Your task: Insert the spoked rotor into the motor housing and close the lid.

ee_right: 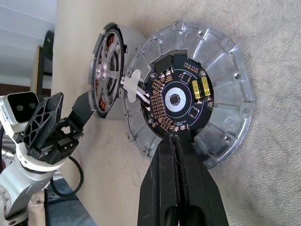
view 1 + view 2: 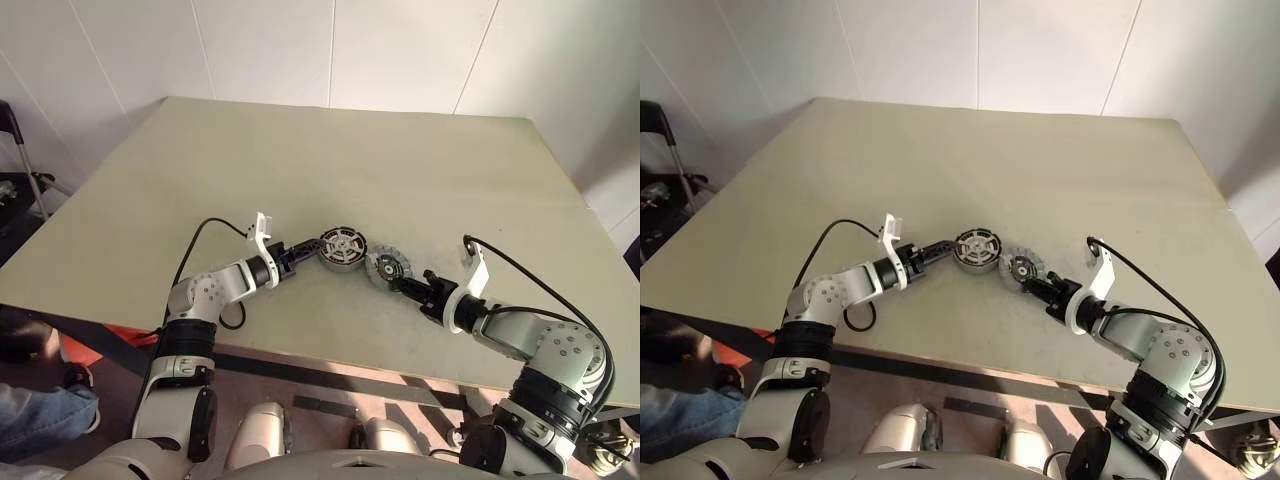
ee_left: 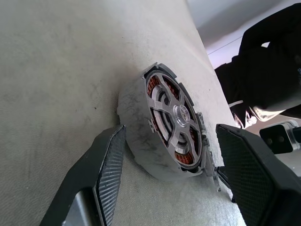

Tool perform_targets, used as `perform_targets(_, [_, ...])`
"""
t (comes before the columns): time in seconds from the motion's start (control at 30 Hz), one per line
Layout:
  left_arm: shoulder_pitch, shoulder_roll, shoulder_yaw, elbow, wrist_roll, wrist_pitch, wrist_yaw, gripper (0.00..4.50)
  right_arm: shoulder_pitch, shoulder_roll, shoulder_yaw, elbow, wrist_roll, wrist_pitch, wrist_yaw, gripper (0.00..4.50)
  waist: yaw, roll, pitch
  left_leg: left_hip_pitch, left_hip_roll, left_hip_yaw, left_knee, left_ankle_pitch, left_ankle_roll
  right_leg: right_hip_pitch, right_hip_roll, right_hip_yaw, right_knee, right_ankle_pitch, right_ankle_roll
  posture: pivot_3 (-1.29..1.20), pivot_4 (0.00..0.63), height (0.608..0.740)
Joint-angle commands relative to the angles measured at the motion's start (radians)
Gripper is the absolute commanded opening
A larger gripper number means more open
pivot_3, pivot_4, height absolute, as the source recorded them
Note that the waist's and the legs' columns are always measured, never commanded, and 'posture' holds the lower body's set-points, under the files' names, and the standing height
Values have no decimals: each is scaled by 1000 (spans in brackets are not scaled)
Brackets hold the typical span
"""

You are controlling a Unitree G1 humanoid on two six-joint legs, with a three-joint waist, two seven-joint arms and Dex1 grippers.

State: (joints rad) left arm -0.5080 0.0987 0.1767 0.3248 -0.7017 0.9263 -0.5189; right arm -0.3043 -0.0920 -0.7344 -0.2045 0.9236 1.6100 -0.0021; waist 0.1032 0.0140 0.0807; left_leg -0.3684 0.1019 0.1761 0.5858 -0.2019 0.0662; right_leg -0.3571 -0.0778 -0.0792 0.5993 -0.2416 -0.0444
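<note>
The lid [image 1: 188,94] has a black round board with tiny white writing, too small to read. It leans up on its edge on the big tan table [image 2: 350,160], right beside the motor housing [image 3: 141,136]. The spoked rotor [image 3: 176,117] sits inside the housing, over the copper-red wire. The left gripper [image 3: 169,179] has its jaws wide open, one on each side of the housing. The right gripper [image 1: 178,141] is shut, its tips at the edge of the lid's black board. White walls [image 2: 400,50] stand behind the table.
</note>
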Motion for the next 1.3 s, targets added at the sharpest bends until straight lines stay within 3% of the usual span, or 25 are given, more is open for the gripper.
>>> perform_targets(0.03, [-2,5,-2,-27,1,-2,-9,3230,-1,-17,-5,-8,28,4,-7,18,1,0,0,0,0,0,-2,1,-1,0,0,0,-1,0,0,0,0,740])
perform_targets(0.3, [7,3,-8,-32,3,2,-4,3230,97,-110,-17,-88,281,4,-43,18,17,0,0,0,-1,0,-11,3,-4,-1,0,0,-6,3,-6,0,0,740])
perform_targets(0.47, [8,0,-18,-26,9,2,-6,3230,149,-113,-7,-77,346,4,-95,18,22,0,0,0,-1,0,-12,2,-3,-1,1,-1,-9,3,-7,0,0,740])
perform_targets(0.57, [9,1,-19,-29,9,5,-6,3230,163,-104,-2,-74,377,1,-113,586,22,0,0,0,-1,0,-12,2,-3,-1,1,-1,-10,3,-7,0,0,740])
perform_targets(0.73, [7,8,-20,-30,10,11,-7,3230,171,-107,5,-44,417,-25,-183,2207,22,0,-1,0,-1,0,-12,2,-3,-1,1,-1,-10,3,-5,0,0,740])
perform_targets(1.3, [7,16,-26,-31,20,12,-12,3230,179,-134,189,39,581,-302,-346,2207,19,1,-2,2,-1,0,-12,3,-4,1,1,-1,-9,1,-1,0,0,740])
